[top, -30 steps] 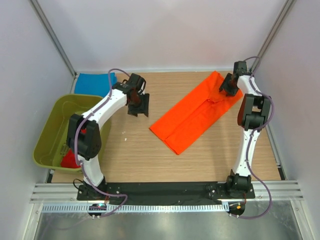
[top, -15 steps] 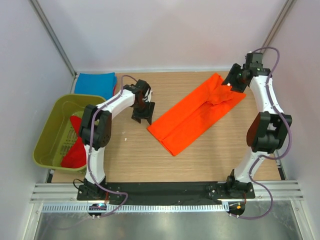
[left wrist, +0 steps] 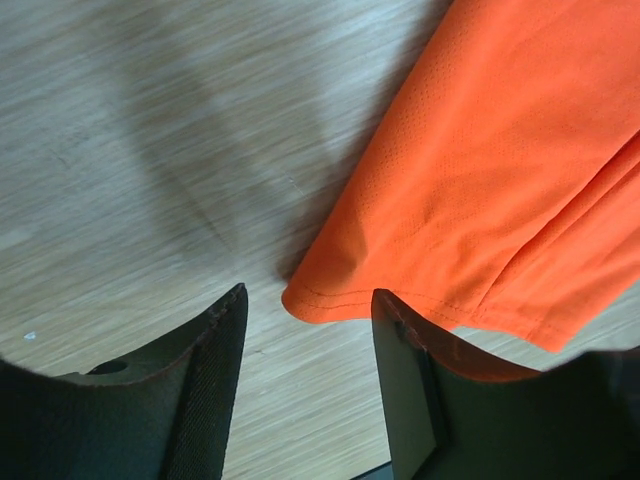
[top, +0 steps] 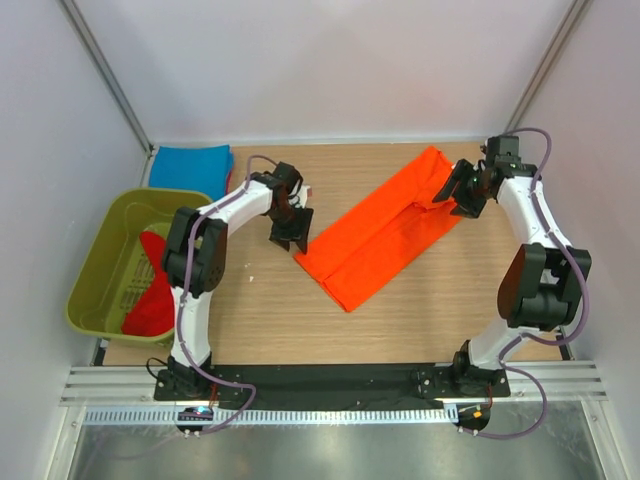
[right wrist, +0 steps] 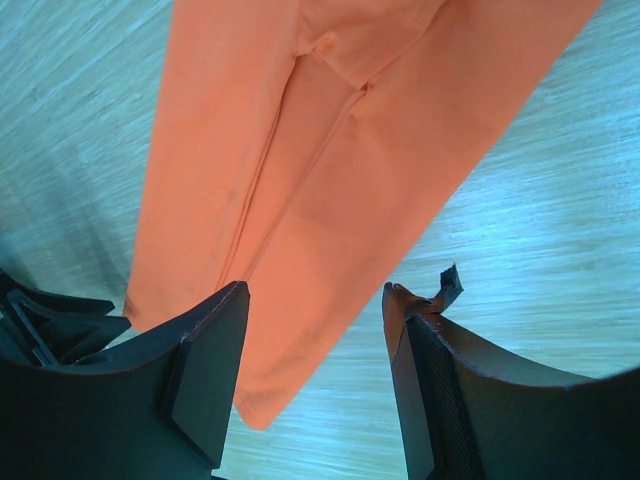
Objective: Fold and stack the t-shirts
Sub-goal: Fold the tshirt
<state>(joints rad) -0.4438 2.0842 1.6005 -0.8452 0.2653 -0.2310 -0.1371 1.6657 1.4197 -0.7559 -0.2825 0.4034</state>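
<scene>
Orange t-shirt (top: 380, 238) spans from left gripper (top: 291, 233) to right gripper (top: 450, 191), both open, empty.

A robotics lab test cell is indicated, not a home or shop. A wooden table (top: 400, 320) is enclosed by plain white panels (top: 330, 70) held in aluminium posts (top: 105, 75). A left arm (top: 225, 205) and a right arm (top: 535, 215) are bolted to a black plate (top: 330, 378) behind a slotted metal rail (top: 330, 415) (the only homely items being an orange t-shirt (top: 385, 235), a blue cloth, a red cloth and an olive tub (top: 88, 270)). What appears to be sheet metal (top: 330, 455) is seen along the near edge.
</scene>
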